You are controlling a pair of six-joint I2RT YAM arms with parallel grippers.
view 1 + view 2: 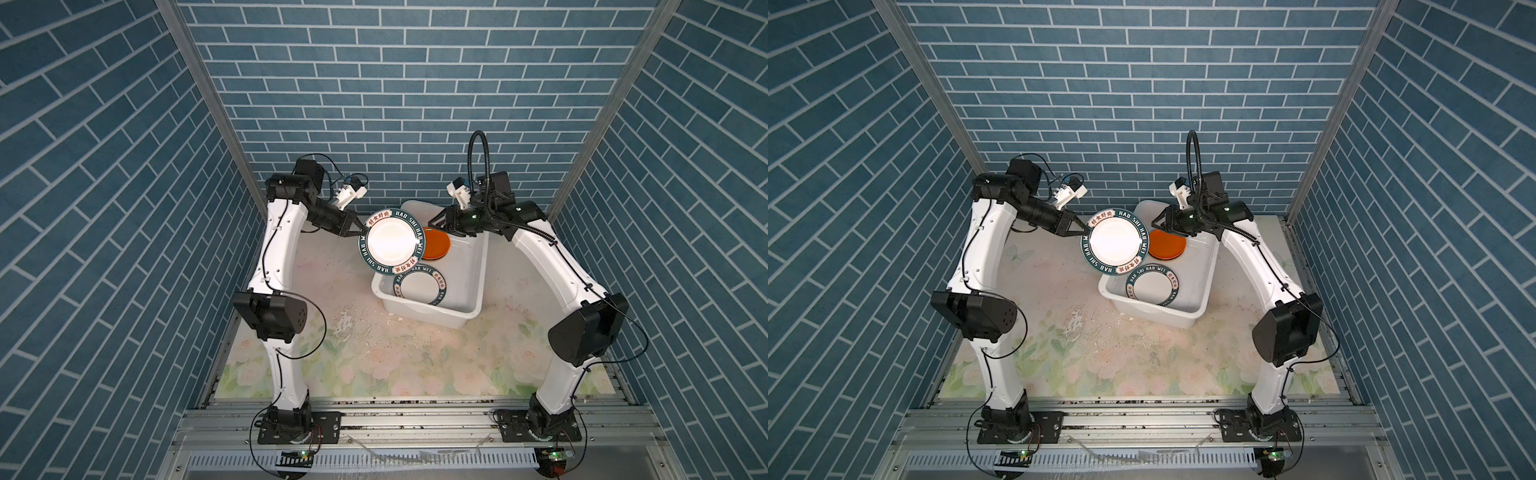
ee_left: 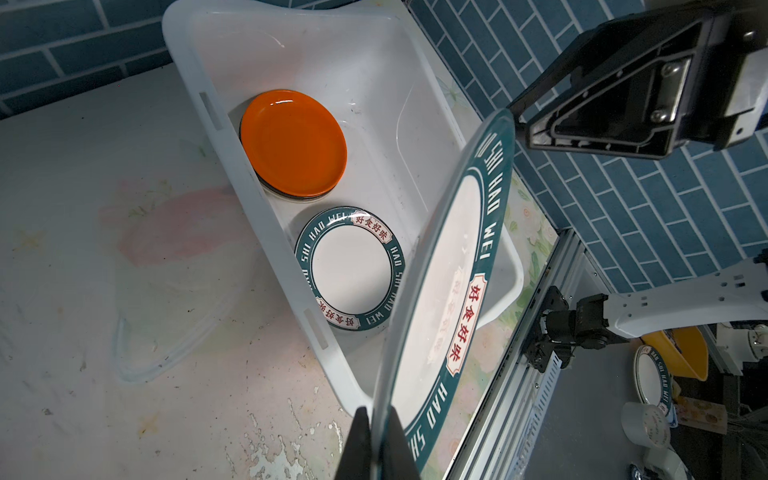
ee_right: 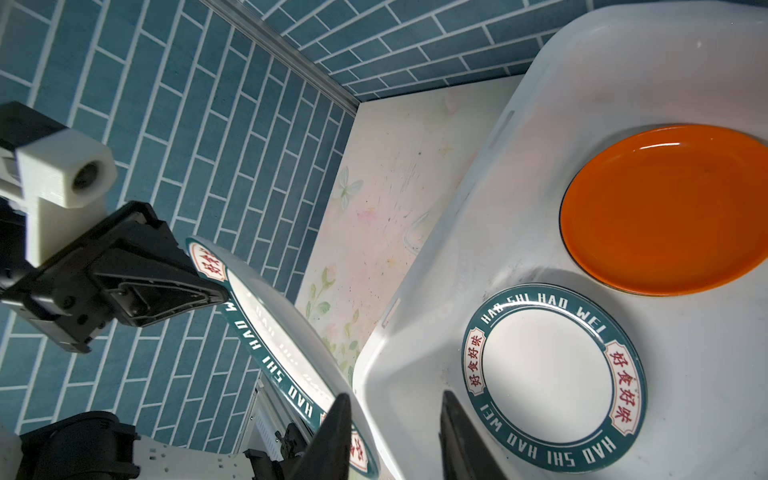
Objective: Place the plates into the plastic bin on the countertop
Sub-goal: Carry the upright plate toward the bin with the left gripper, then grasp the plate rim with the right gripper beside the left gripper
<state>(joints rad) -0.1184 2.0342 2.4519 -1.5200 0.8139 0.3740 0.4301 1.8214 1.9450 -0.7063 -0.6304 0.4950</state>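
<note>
Pale flowered countertop, on it a large white rectangular plastic bin; over the bin's left rim, a tilted white round plate with lettered dark-green rim, pinched by our left gripper; inside, a flat green-rimmed twin plate, an orange round plate; our right gripper above, spread, empty

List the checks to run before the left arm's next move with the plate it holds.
1. Left gripper grip: ok, fingers shut on the held plate rim.
2. Right gripper clear of it: ok, fingers apart, nothing between.
3. Held plate over the plastic bin: not ok, it straddles the left rim in both top views.
4. Bare bin floor to land on: ok, beside the orange plate and the flat lettered plate.
5. Stack under the orange plate: cannot tell, only dark edges show.
</note>
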